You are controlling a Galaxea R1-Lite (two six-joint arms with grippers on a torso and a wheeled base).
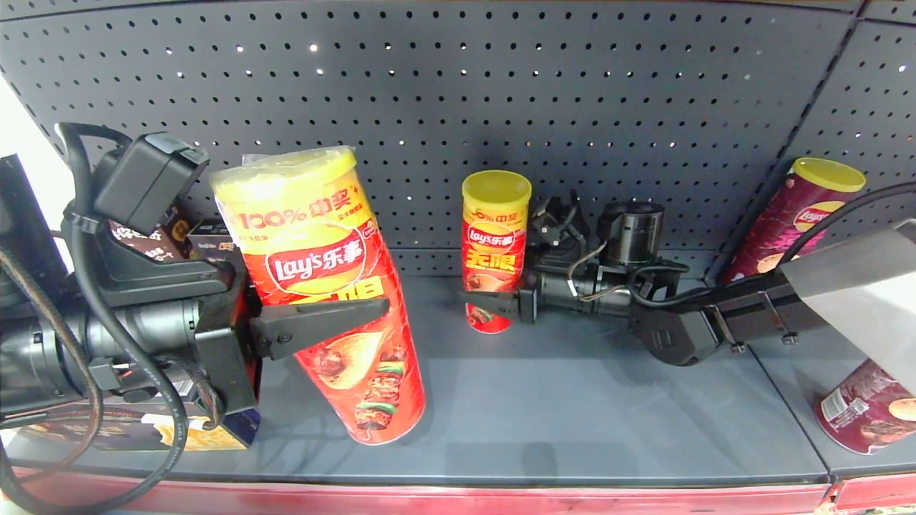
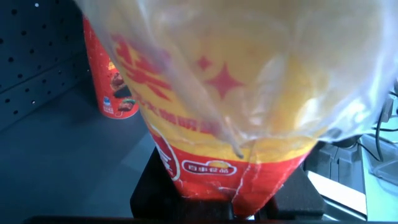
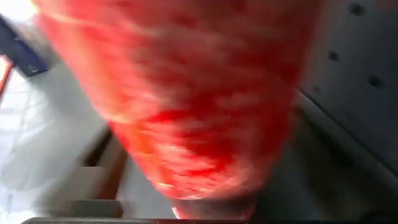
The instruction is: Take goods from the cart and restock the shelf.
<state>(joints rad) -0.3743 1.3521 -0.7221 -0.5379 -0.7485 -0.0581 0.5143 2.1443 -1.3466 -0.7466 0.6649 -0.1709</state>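
Plainly only the left arm is loaded. The left gripper (image 1: pixel 325 318) is clamped around the near chip can (image 1: pixel 315 214), which leans with its top toward the robot's left and its base at the front of the shelf (image 1: pixel 572 400). The right gripper (image 1: pixel 492 299) is closing on the far chip can (image 1: pixel 496 222), upright by the back wall (image 1: pixel 572 107) (both cans capped). The near one likely needs righting before release.

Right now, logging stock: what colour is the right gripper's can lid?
Yellow lid on the can, best in head view.

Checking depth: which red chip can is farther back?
The red can at the right hand, near the pegboard; the left hand holds the front one.
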